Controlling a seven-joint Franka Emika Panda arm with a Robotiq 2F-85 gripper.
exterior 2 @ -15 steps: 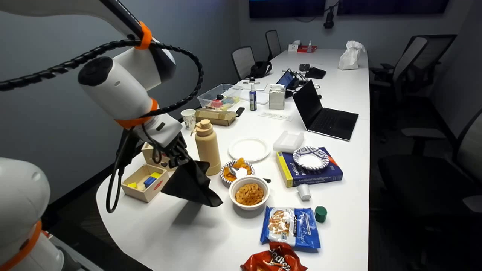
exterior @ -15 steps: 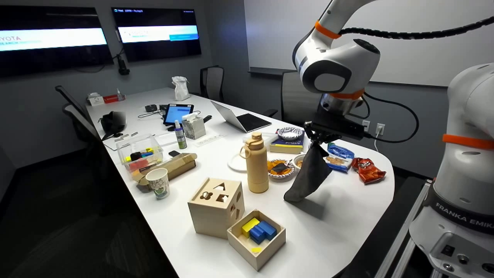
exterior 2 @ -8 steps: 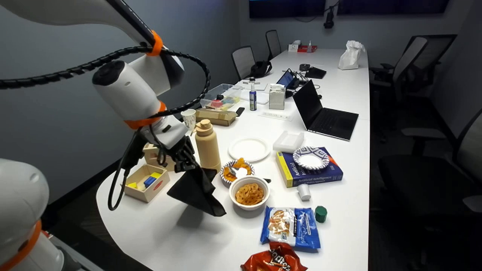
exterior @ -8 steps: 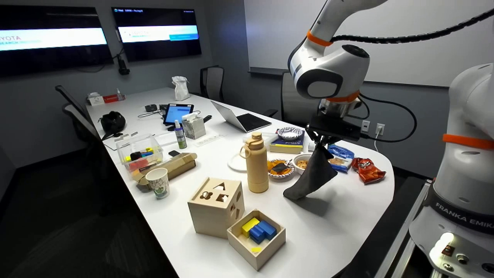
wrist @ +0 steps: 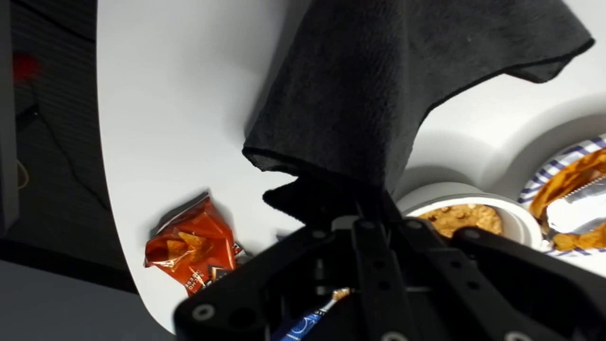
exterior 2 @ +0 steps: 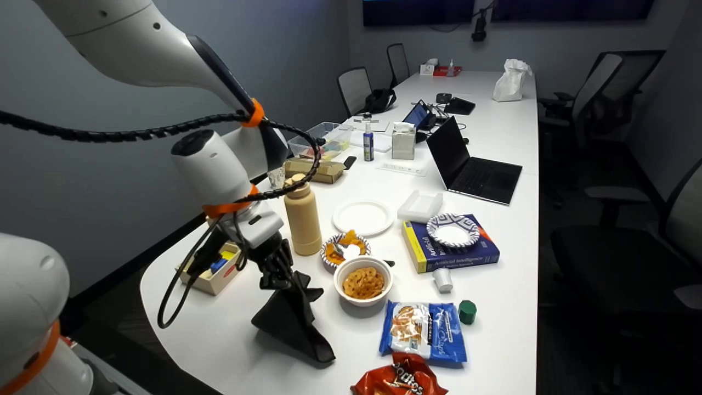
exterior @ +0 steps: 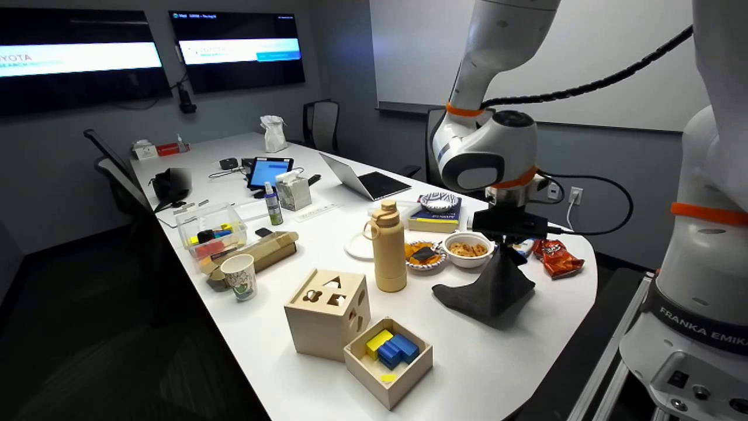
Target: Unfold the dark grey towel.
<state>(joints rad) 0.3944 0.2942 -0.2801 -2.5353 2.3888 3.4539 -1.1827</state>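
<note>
The dark grey towel [exterior: 497, 286] hangs from my gripper [exterior: 507, 242] over the near end of the white table. My gripper is shut on an upper part of it, and a short flap sticks out beside the fingers. The towel falls in a tent shape, with its lower part resting on the table and one end trailing toward the tan bottle. In an exterior view, the towel [exterior 2: 290, 323] drapes below the gripper [exterior 2: 290, 282] in folds. In the wrist view, the towel [wrist: 350, 94] spreads away from the closed fingers [wrist: 362, 208].
A white bowl of snacks [exterior 2: 362, 285] and a patterned bowl of orange chips [exterior 2: 335, 259] stand close to the towel. The tan bottle [exterior: 390, 251], wooden block tray [exterior: 403, 380] and shape box [exterior: 327, 316] stand nearby. Blue [exterior 2: 422, 332] and red [exterior 2: 400, 378] snack bags lie near the edge.
My gripper has moved down and a little toward the robot base, holding the towel. More of the towel now rests on the table and its lower part has spread wider.
</note>
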